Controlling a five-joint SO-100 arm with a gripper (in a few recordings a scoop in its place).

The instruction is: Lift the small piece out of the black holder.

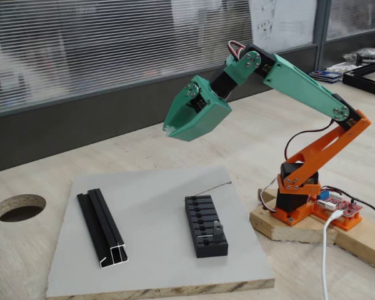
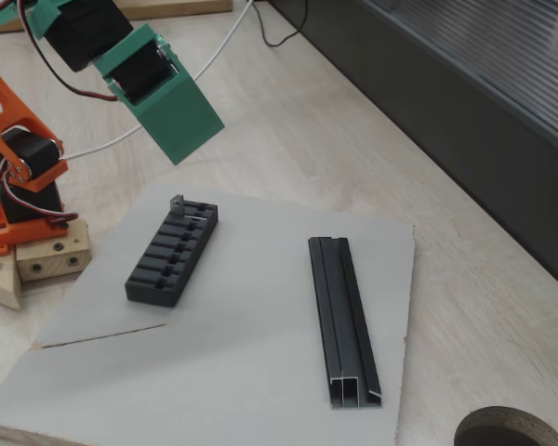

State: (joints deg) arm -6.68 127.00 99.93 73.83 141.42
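At centre frame, the green hand (image 1: 194, 122) hovers high, its opening unclear. The tiny grey metal bracket (image 1: 219, 227) stands in the slotted black holder block's (image 1: 205, 226) end slot; descend straight, pinching its upright tab.

The arm stands on an orange base (image 1: 298, 194) at the right of a fixed view, its orange lower link leaning up and to the right to an elbow joint, from which a green upper link (image 1: 303, 84) reaches up and leftward to a second joint near the top of the frame. From there the wrist bends down and to the left, so the green gripper (image 1: 189, 128) hangs in the air, tip pointing down and to the left. In both fixed views its fingers (image 2: 181, 130) look pressed together with no gap visible between them, holding nothing.
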